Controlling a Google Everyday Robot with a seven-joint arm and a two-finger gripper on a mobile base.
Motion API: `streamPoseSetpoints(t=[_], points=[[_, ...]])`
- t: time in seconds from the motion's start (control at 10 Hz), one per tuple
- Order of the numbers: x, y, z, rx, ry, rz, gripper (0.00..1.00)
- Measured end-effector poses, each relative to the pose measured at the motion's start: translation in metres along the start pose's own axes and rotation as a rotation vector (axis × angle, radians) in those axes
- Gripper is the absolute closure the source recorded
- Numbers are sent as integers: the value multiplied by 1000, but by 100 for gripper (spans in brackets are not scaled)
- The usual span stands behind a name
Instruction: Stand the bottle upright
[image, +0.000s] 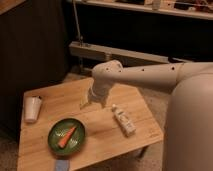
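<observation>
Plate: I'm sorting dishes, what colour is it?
Green plate, camera view; hand hovers above the table beyond it.

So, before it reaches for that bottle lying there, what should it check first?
1. Bottle located: ok, it lies on its side on the table.
2. Gripper free: ok, open and empty, over the middle of the table.
3. Gripper lined up with the bottle: not ok, it hangs off to one side, not touching it.
4. Space around the bottle: ok, the cup and the plate with the carrot are well away.
5. Which end of the bottle is the cap: ok, the narrow far end.
</observation>
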Motion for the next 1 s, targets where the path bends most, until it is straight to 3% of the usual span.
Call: streamPoseSetpoints(t=[0.3, 0.5, 0.7, 1.0], points=[[1, -1, 2, 17, 2, -2, 29], [1, -17, 9, 105, -12, -16, 29], [-7, -57, -3, 183, -31, -22, 29], [-7, -54, -2, 180, -28, -29, 29]])
